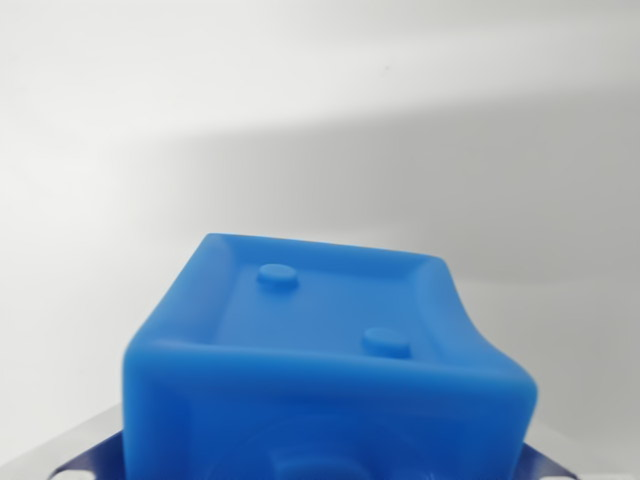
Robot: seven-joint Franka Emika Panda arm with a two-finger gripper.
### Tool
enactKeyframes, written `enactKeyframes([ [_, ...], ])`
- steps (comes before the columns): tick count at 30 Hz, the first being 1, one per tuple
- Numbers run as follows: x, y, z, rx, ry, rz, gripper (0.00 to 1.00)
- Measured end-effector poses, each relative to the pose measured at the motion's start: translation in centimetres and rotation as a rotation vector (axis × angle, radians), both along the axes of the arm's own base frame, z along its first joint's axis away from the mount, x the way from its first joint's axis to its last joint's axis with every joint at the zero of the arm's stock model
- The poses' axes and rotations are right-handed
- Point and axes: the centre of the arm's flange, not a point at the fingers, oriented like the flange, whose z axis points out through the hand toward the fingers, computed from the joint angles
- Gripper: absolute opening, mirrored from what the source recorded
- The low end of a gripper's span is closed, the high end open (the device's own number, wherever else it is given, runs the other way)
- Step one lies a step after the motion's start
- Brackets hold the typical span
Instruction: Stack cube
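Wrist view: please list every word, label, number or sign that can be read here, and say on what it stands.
None: no readable text anywhere. The blue cube bears only two raised round studs on its recessed top face, no letters or numbers. The pale surface behind is blank.

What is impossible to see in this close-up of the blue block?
- Wrist view: the fingers are mostly hidden behind the blue cube and cut off by the bottom edge.
- Wrist view: the cube's underside is cut off.
- Wrist view: no second cube shows; only a blurred white surface.
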Motion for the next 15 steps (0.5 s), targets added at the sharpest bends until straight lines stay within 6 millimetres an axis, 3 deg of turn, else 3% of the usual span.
enactKeyframes([
  [15,-2.1,0.8,1.8,0.0,-0.001,0.151,0.0],
])
